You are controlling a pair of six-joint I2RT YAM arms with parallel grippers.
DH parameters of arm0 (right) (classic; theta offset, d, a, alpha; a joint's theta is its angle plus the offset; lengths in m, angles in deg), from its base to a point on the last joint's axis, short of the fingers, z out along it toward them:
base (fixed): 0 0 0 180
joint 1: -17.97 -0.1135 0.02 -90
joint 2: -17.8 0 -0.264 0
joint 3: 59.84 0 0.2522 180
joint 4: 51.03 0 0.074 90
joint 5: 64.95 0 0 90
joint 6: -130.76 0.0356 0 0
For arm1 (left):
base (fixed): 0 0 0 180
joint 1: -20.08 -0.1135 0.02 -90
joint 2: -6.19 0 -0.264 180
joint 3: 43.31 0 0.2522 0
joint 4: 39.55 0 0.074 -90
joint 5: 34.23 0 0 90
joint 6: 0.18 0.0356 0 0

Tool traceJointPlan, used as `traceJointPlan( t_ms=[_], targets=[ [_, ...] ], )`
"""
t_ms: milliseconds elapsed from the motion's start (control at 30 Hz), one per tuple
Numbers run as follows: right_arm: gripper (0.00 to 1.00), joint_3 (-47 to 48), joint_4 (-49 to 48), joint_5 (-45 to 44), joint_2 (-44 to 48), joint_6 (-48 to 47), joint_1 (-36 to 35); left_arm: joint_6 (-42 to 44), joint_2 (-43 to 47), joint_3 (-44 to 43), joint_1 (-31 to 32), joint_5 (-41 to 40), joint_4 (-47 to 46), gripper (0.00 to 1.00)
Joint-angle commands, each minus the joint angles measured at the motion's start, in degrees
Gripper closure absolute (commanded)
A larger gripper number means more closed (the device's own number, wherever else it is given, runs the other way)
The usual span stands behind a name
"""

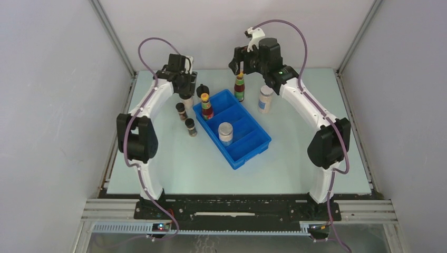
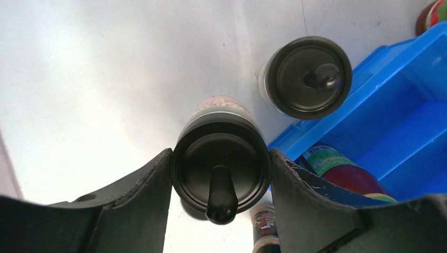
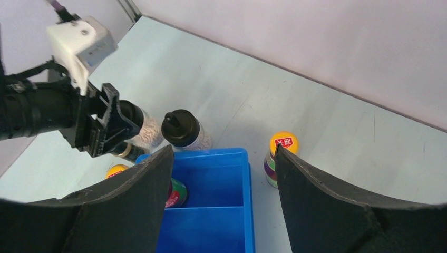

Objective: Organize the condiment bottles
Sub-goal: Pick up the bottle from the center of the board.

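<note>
While the left fingers [image 2: 142, 200] press on both sides of its black lid, a short spice jar [image 2: 221, 168] of pale grains hangs just off the far-left corner of the blue tray [image 1: 253, 146]; whether it touches the worktop [image 1: 174, 168] I cannot tell. A twin jar [image 2: 308, 76] stands beside it. One tall dark-red bottle [image 1: 207, 107] and a white-capped jar [image 1: 225, 133] stand in the tray. The right fingers [image 3: 327, 205] gape wide, holding nothing, above a second tall bottle [image 1: 240, 87]. The worktop is pale, with plain grey walls [image 1: 47, 105] around it.
</note>
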Motion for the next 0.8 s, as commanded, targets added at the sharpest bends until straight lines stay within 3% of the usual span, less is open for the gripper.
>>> traceJointPlan(
  t_ms=[0,767],
  targets=[
    [0.21,-0.3,-0.8,-0.7,4.3,-0.1,-0.6,-0.9,7.1,-0.5,0.3,-3.1,-4.1,1.00],
    [0.21,-9.5,-2.3,-4.7,15.5,0.8,-3.2,0.0,21.5,-3.2,6.6,-11.5,-0.7,1.00]
  ],
)
